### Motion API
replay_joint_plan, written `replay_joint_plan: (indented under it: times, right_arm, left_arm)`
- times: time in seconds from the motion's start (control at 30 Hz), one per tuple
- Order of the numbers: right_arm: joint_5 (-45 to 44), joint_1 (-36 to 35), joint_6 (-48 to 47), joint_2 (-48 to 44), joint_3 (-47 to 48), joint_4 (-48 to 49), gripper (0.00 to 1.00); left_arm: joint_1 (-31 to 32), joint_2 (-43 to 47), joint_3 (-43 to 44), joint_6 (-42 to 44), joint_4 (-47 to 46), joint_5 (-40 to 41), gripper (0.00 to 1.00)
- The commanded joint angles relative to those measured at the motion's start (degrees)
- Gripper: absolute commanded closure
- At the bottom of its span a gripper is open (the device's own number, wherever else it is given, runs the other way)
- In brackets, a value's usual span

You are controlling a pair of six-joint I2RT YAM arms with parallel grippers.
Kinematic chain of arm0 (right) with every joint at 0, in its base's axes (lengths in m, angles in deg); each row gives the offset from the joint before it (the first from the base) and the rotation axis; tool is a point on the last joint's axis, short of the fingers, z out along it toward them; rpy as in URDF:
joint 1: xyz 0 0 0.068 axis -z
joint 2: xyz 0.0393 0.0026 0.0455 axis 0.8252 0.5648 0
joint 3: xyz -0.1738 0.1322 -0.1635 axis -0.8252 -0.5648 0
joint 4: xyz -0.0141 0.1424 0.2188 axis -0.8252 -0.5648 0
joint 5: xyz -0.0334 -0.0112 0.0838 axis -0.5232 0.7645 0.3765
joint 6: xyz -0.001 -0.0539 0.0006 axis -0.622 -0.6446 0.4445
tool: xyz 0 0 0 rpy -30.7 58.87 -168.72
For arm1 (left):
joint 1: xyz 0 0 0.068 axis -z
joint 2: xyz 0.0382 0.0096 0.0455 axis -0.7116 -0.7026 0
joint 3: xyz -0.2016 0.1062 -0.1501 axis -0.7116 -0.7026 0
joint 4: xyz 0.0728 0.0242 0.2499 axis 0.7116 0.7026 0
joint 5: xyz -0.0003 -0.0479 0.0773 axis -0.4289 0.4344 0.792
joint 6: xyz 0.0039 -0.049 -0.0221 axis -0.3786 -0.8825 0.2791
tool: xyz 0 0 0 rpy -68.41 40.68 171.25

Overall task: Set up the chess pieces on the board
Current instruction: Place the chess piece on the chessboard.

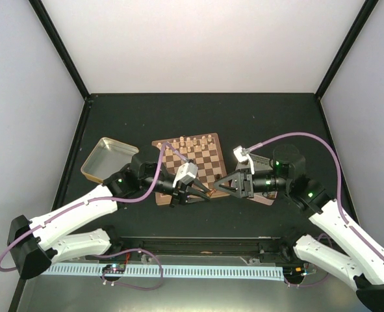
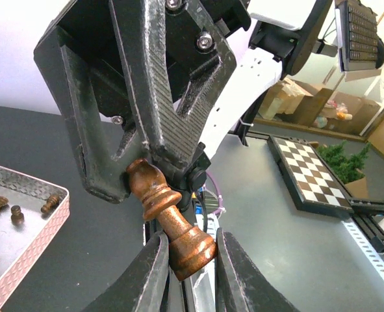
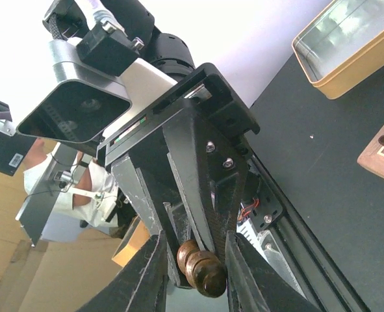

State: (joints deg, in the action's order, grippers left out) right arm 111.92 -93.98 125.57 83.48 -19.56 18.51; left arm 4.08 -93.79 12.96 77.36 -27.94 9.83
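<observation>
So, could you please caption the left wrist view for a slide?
Left gripper holds a dark chess piece by the base; right gripper meets its head.

1. Arms: two, left arm (image 1: 81, 211) and right arm (image 1: 338, 224). One tool apiece, so two: left tool (image 2: 188, 244), right tool (image 3: 197, 260). Two fingers (image 2: 149, 273) on each.
2. Board (image 1: 201, 166) on the table (image 1: 276, 117): one. Black-and-white checkered board (image 2: 308, 172) off in the background: one.
3. Dark piece (image 2: 169, 218) up between the two tools: one.
4. Cream pieces (image 1: 187, 141) along the board's far side: several, too small for a firm count.
5. Tin (image 1: 108, 159), yellow-rimmed: one. Tray (image 2: 32, 227), pink-rimmed: one.
6. Dark pieces (image 2: 49, 203) loose in the tray: at least five; the view's edge cuts off the rest.
</observation>
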Motion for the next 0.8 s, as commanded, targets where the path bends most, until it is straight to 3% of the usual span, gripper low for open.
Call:
replay_joint_plan:
  times: [0.0,0.2,0.4,0.5,0.57,0.73,0.77]
  right_arm:
    - [2.5,0.1,-1.0,0.6,-0.3,1.4,0.75]
    - [2.9,0.1,-1.6,0.9,-0.8,1.0,0.75]
    - [2.8,0.2,-1.5,0.5,-0.6,1.0,0.94]
    - [0.4,0.1,-1.9,0.6,-0.2,-0.2,0.99]
    - [-2.7,0.1,-3.2,1.0,0.5,-2.2,0.99]
    - [-14.2,0.1,-6.9,3.2,3.2,-6.5,0.99]
    - [-16.8,0.1,-8.0,4.3,4.2,-7.7,0.99]
  left_arm:
    - [-0.4,-0.3,2.7,0.4,-1.2,-1.0,0.95]
    - [-0.4,0.0,2.5,0.4,-1.2,-0.4,0.95]
    - [-0.4,-0.2,2.5,0.2,-0.9,1.9,0.94]
    - [-0.4,-0.1,2.5,-0.3,-0.3,4.9,0.90]
    - [-0.5,0.0,2.5,-0.9,0.8,8.6,0.83]
    - [-1.0,1.2,1.0,-4.0,5.5,24.9,0.35]
    - [-1.3,2.0,0.4,-5.2,6.4,29.5,0.32]
